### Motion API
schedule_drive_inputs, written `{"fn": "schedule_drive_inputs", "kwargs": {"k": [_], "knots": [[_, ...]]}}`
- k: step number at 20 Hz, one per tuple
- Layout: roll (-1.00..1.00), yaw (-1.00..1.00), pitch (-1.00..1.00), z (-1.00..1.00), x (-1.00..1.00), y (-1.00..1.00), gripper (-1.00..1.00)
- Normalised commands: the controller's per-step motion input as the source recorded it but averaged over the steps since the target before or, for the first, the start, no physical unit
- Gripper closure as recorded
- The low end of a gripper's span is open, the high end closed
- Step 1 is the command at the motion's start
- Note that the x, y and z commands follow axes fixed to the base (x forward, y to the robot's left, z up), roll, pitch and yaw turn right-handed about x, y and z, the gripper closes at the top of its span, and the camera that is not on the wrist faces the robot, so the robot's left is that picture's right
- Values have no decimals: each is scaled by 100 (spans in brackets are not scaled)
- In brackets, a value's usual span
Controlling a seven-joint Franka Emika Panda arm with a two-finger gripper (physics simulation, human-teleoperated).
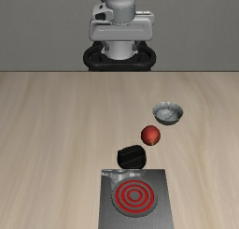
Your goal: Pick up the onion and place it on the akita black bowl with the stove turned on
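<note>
Three objects lie on the wooden table (47, 130), well forward of the arm. The akita black bowl, which looks grey, sits farthest back, toward the exterior view's right. The onion (149, 135) rests on the table just near and left of it, and the stove's black knob (132, 158) stands nearer again. The stove (107, 214) is nearest the viewer, and its burner (134, 197) glows red, which suggests it is already on. The gripper (119, 38) hangs at the far side, close to the robot's base and well apart from the onion; whether it is apart or together cannot be told. Several failures seem possible from here. The round onion may roll away under an off-centre squeeze. The grey bowl, just beside the onion, may be struck during the descent. The bowl stands well back from the stove, but a high release could still bounce the onion out, and a careless nudge could shift the bowl itself.
</note>
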Motion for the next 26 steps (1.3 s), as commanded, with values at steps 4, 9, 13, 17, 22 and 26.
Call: {"fn": "schedule_drive_inputs", "kwargs": {"k": [4,9,13,17,22,26], "knots": [[0,0,0,0,100,0,-100],[0,0,0,0,80,20,-100],[0,0,0,0,0,100,-100],[0,0,0,0,50,50,-100],[0,0,0,0,80,20,-100],[0,0,0,0,25,-25,-100]]}}
